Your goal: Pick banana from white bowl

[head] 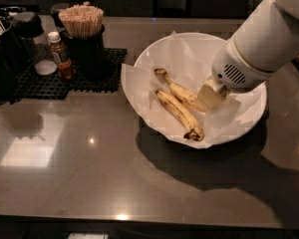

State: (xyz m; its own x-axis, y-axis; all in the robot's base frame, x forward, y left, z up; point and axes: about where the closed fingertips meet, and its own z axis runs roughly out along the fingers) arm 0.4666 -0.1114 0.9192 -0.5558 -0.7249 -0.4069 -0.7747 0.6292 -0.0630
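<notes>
**Currently: gripper down in the bowl at the banana's blunt end**

Nearest the camera, the dark glossy table point(89, 183) is running bare and reflecting ceiling lights, on the near side of the gripper point(209, 94). Next back, the white bowl point(145, 59) is sitting on the table, and its crinkled paper liner point(137, 83) is spilling over the rim to the gripper's left.

Inside the bowl, a slimmer banana point(177, 113) is lying just nearer than the gripper and to its left, its blackened end pointing toward the near rim. The banana point(182, 92) is lying alongside it, one step farther back. Its thin curled stem is pointing up and left, away from the gripper, and its blunt end is reaching right to the gripper's tip.

The gripper is hanging low over the liner at that blunt end, coming off the white arm point(269, 39) entering from the upper right. Cannot tell whether it is apart or clamped on the fruit.

Farther back and well to the gripper's left, a black mat point(104, 81) is carrying a small brown bottle point(62, 59) and a dark cup of wooden sticks point(82, 21).
</notes>
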